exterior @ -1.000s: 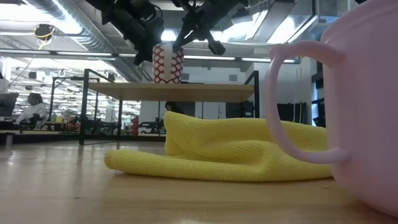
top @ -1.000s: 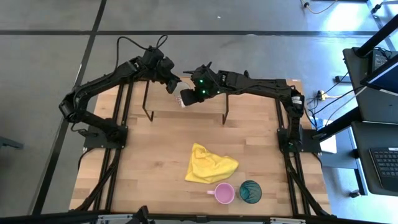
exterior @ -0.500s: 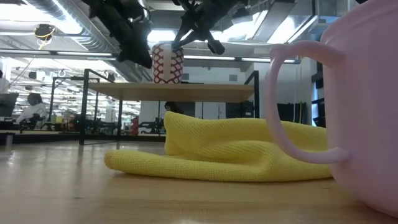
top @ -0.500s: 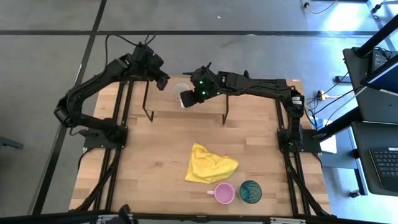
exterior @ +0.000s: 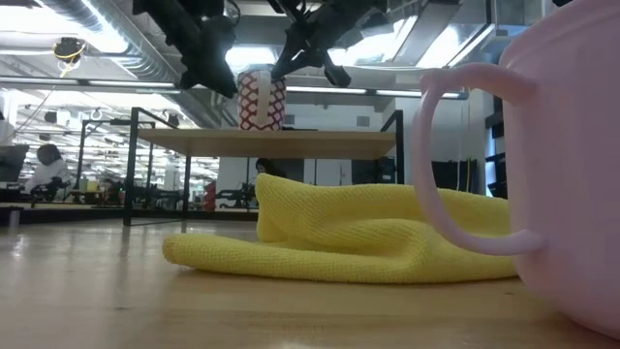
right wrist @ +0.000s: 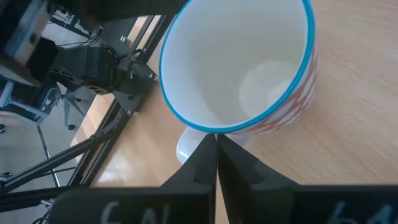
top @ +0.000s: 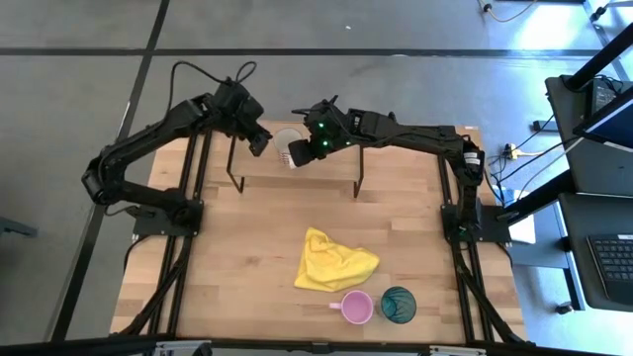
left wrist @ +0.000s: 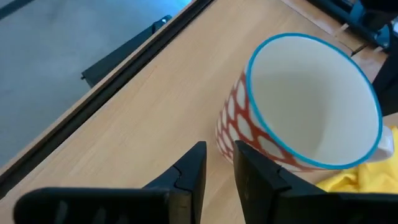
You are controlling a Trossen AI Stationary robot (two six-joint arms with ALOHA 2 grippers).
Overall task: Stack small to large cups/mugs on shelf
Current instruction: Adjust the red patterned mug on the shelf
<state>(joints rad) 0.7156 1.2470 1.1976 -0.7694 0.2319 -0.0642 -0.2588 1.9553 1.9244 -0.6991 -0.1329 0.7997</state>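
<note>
Shelf (top: 277, 148) bearing the white patterned mug (top: 288, 140): my right pincer (top: 294, 158) seems pinched shut at its handle, steadying; my left pincer (top: 259, 145), part-open and empty, hangs beside.

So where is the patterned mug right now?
In the high view the patterned mug stands upright on the shelf, near its middle, between the left gripper and the right gripper.
</note>
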